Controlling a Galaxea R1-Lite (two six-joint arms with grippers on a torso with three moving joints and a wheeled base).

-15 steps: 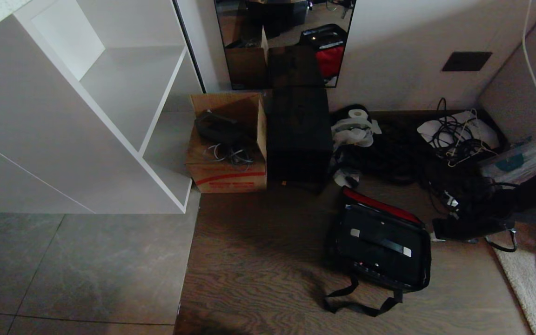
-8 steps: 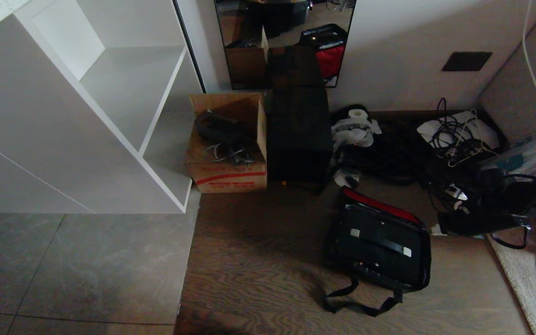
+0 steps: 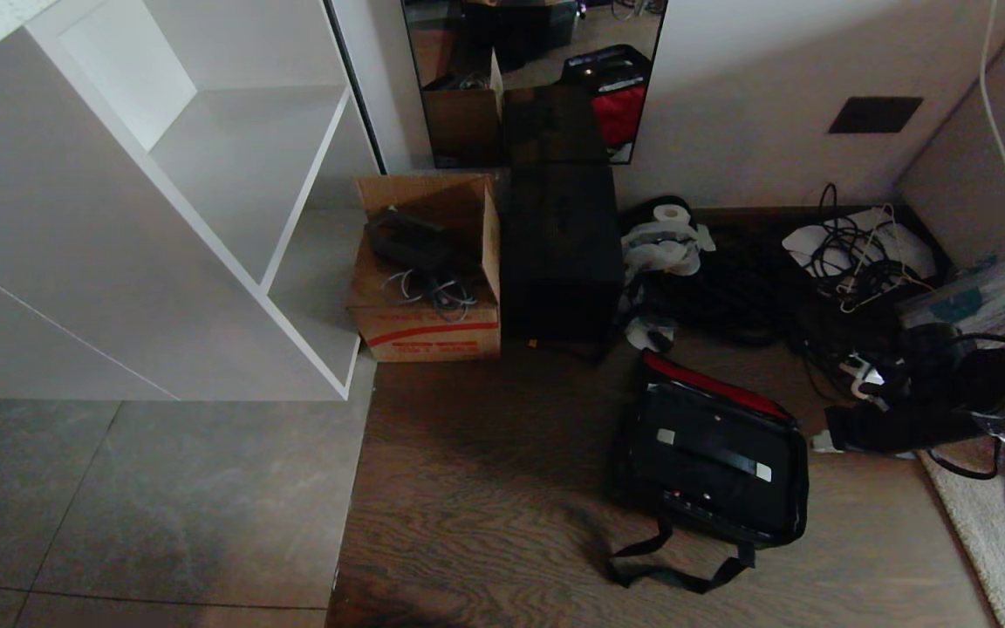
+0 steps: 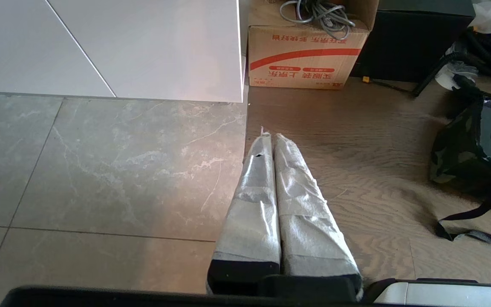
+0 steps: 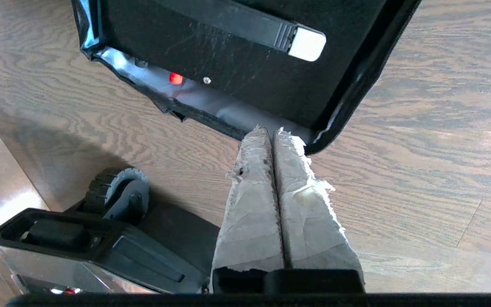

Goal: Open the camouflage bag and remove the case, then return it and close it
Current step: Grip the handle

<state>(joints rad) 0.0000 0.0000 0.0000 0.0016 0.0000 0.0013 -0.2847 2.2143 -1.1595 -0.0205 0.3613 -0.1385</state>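
Boxy black-and-camouflage soft bag (image 3: 712, 458) open on wood floor (image 3: 485, 497), right of centre, red trim at far edge. Right end effector (image 5: 271, 132) pinched closed, empty, at bag's near rim. Left end effector (image 4: 269, 137) closed, empty, parked.

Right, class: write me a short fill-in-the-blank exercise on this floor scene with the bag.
1. The camouflage bag lies on the ____ floor.
2. The cardboard box with cables stands beside a ____ box.
3. The right pincer is ____.
4. The bag's far edge has ____ trim.

Missing words: wooden; black; shut; red
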